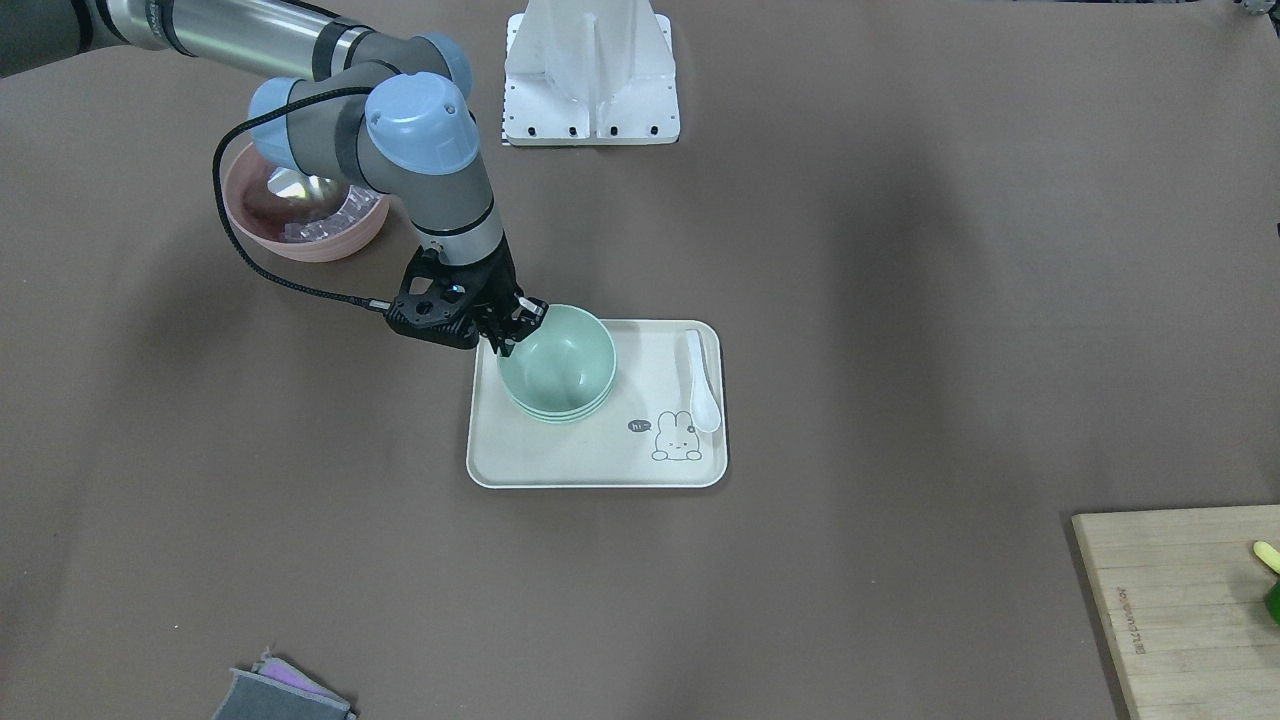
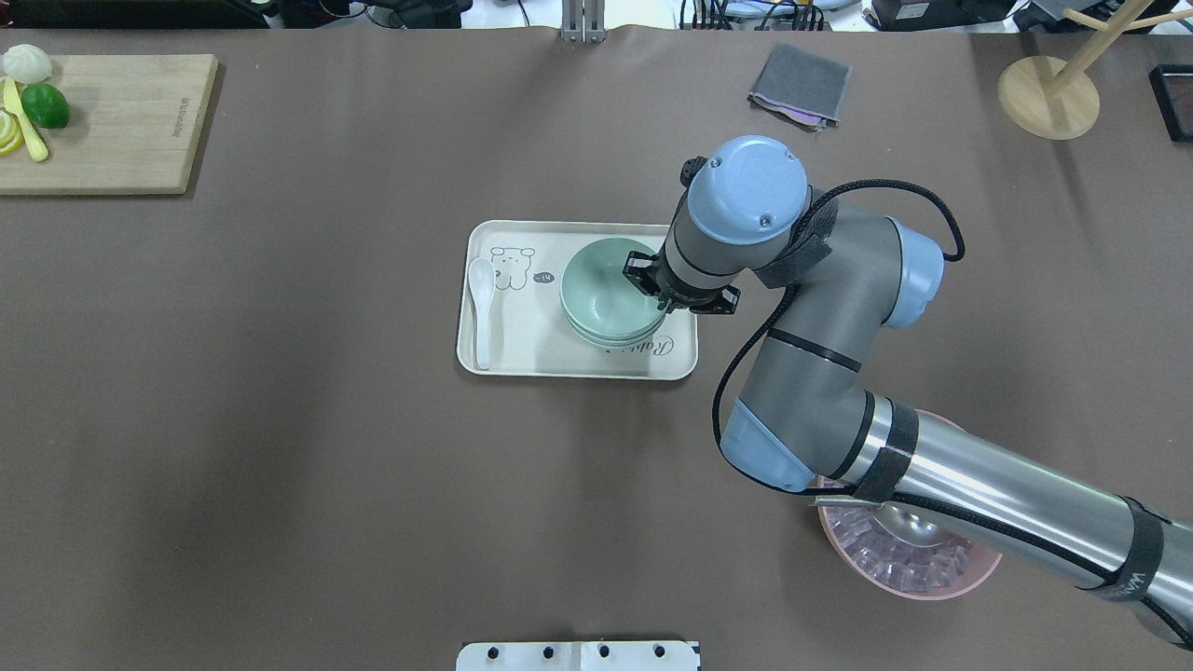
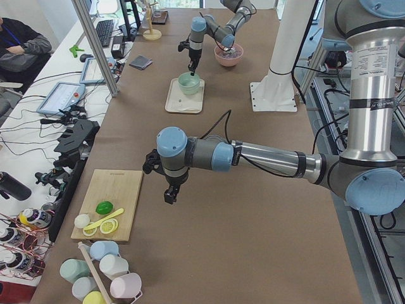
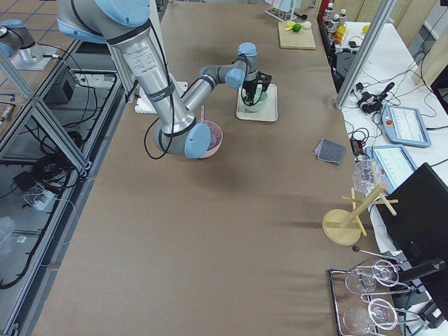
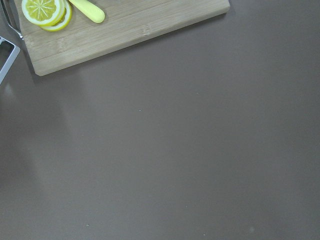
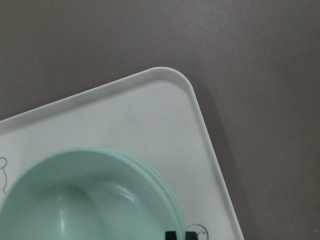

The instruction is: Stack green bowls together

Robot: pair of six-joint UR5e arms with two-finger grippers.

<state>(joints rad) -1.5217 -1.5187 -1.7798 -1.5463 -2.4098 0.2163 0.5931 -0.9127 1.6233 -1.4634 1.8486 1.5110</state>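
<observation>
Mint-green plastic bowls (image 1: 560,365): three small round matte bowls, nested one inside another in a single stack, with three rims showing stepped at the edge. The stack stands upright.
Stack location: on the cream rectangular tray with a rabbit drawing (image 1: 580,455), toward the tray's short edge opposite the spoon and near the middle of the table.
Right gripper (image 1: 517,328): lowered at the top bowl's rim, on the side toward the robot's right. Two black fingertips show at the bottom edge of the right wrist view, one on each side of the rim. Whether the fingers clamp the rim or stand free of it cannot be told.
Left gripper (image 3: 169,193): seen in the exterior left view only, pointing down above bare table near the wooden cutting board (image 2: 112,121). How far it is open cannot be told.
White plastic spoon (image 1: 703,385): lying flat on the tray along one short edge, apart from the stack.
Pink ribbed bowl (image 2: 923,582): on the table at the robot's right, well apart from the tray and partly hidden under the right arm. It holds clear cubes and a metal scoop.
Lemon slices (image 5: 44,10): on the cutting board beside a yellow handle, at the top edge of the left wrist view.
Brown table cover (image 1: 900,350): matte, lying under everything.
</observation>
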